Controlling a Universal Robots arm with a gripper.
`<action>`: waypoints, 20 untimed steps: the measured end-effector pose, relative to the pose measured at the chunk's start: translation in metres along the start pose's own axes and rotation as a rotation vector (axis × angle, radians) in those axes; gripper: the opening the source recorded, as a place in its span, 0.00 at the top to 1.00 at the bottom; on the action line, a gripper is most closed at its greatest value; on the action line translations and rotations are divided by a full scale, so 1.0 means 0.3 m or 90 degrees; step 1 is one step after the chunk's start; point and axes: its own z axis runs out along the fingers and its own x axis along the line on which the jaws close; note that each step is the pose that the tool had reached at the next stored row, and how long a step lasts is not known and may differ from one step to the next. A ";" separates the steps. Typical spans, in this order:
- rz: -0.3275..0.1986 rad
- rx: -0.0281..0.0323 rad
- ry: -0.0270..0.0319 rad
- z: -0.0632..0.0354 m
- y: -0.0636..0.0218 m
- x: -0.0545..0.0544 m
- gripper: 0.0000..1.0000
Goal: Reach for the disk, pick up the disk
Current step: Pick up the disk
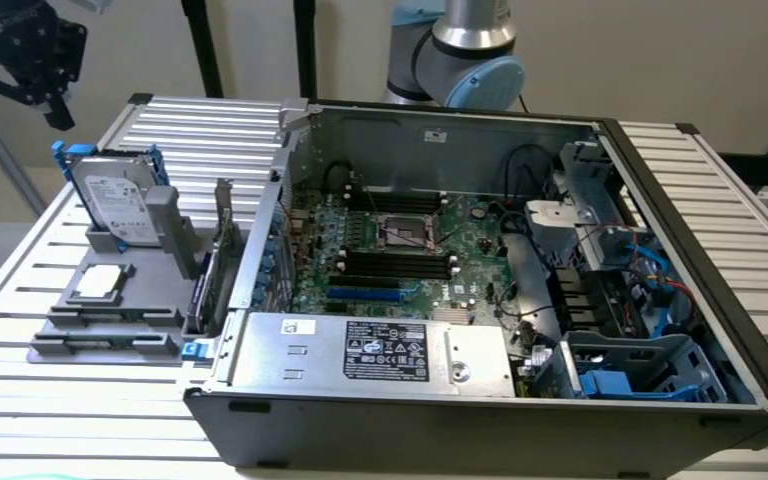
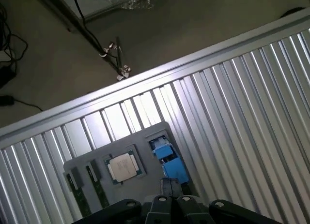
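One gripper (image 1: pixel 56 116), pressed together, hangs above upright disk (image 1: pixel 113 205), well apart

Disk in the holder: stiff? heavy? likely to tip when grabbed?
Likely rigid: the disk looks metal-cased. Probably dense for its size. It stands on edge in the gray holder, so a sideways push may tip it.

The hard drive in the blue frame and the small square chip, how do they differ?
The silver hard drive in the blue plastic frame stands on edge; the small square silver chip lies flat. The hard drive is rectangular and larger than the chip. The hard drive carries a white printed label; the chip's top is plain metal. Both sit on the grey plastic holder.
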 end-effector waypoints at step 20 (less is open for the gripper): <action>-0.177 -0.0013 0.0019 0.001 0.001 -0.003 0.89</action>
